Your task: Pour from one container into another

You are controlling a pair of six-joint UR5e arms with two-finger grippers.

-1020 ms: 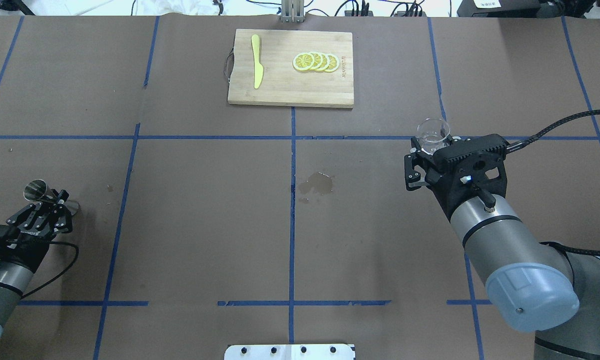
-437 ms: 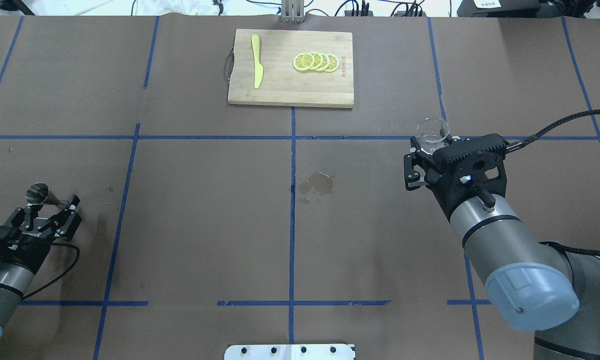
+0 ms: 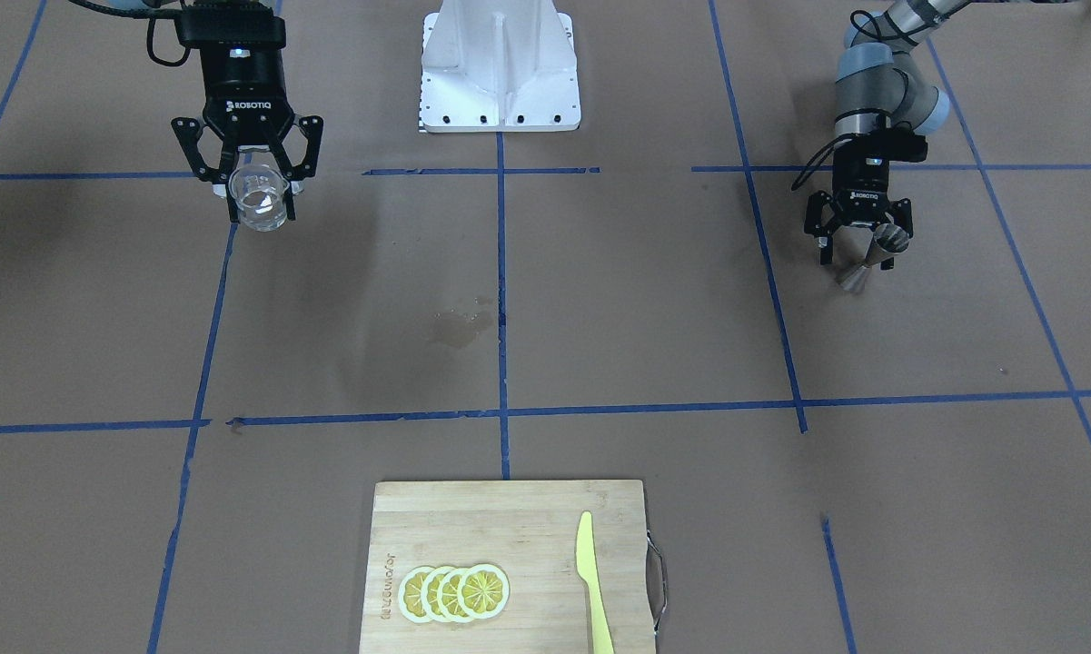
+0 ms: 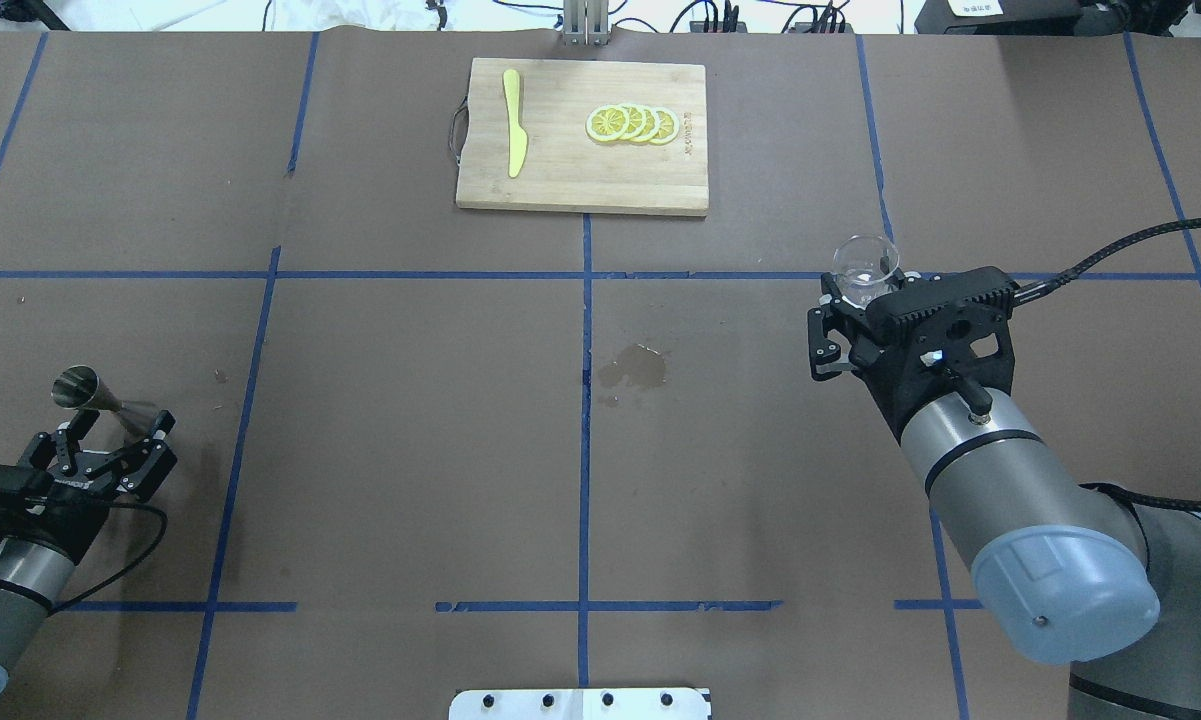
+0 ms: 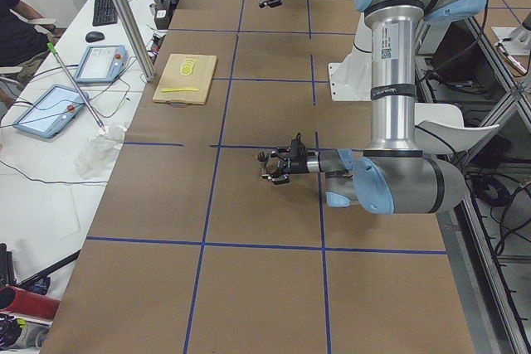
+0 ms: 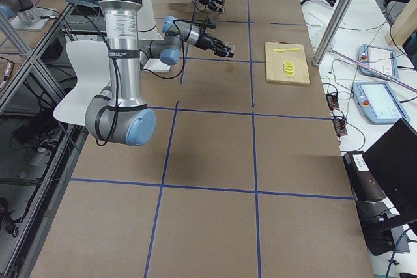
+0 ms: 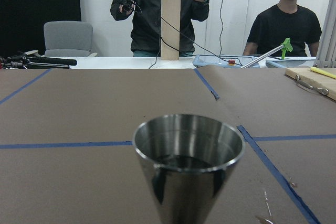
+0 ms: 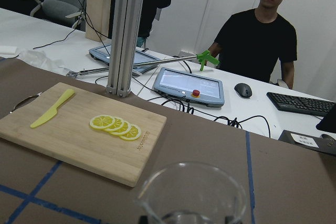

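exterior front-facing: we see the right gripper (image 3: 259, 204) clamped on the glass cup (image 3: 259, 198), held upright at ten o'clock well above the table (image 3: 618, 318). the left gripper (image 3: 857, 260) is spread wide at two o'clock, the jigger (image 3: 877, 252) upright at its tips.

overhead exterior: the jigger stands just ahead of the left gripper at nine o'clock, near the table's left edge; the cup is at three o'clock. between them we find open brown paper, only a wet stain (image 4: 640, 365) near centre. the cutting board (image 4: 560, 175) with knife (image 4: 513, 135) and lemon slices (image 4: 632, 124) sits at twelve o'clock by the far edge.
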